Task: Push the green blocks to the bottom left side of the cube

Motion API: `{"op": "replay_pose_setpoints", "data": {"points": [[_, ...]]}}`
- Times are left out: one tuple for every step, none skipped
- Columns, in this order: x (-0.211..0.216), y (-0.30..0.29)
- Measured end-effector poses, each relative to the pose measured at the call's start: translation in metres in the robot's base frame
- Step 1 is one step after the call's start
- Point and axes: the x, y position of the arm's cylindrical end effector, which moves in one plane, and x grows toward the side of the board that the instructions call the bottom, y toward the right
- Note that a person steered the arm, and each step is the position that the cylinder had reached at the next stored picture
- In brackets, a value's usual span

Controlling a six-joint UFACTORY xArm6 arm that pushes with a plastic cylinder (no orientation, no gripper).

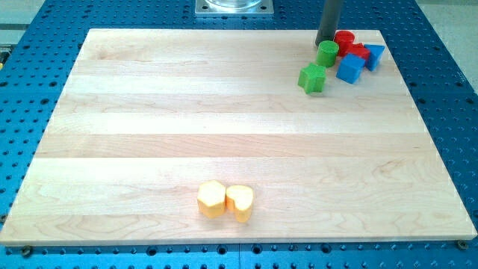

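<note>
Tip check: my tip [326, 42] sits at the view's top right, touching or just above the green cylinder [327, 52], with the red cylinder [344, 42] just beside it on the view's right. No pincer on this rig, only the rod, so no jaw state to report. Green star-shaped block [312, 78] lies just below-left of the green cylinder, close but apparently apart. Blue cube [349, 68] is right of both greens, near the cylinder. Second red block [360, 51] and a smaller blue block [374, 54] crowd behind the cube. Two yellow blocks, one hexagonal [211, 199], one heart-shaped [240, 202], touch each other near the bench [149, 112] bottom edge, well apart from the cluster.
</note>
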Motion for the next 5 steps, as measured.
{"op": "replay_pose_setpoints", "data": {"points": [[0.040, -0.001], [0.065, -0.002], [0.070, -0.002], [0.073, -0.002], [0.096, -0.004]]}}
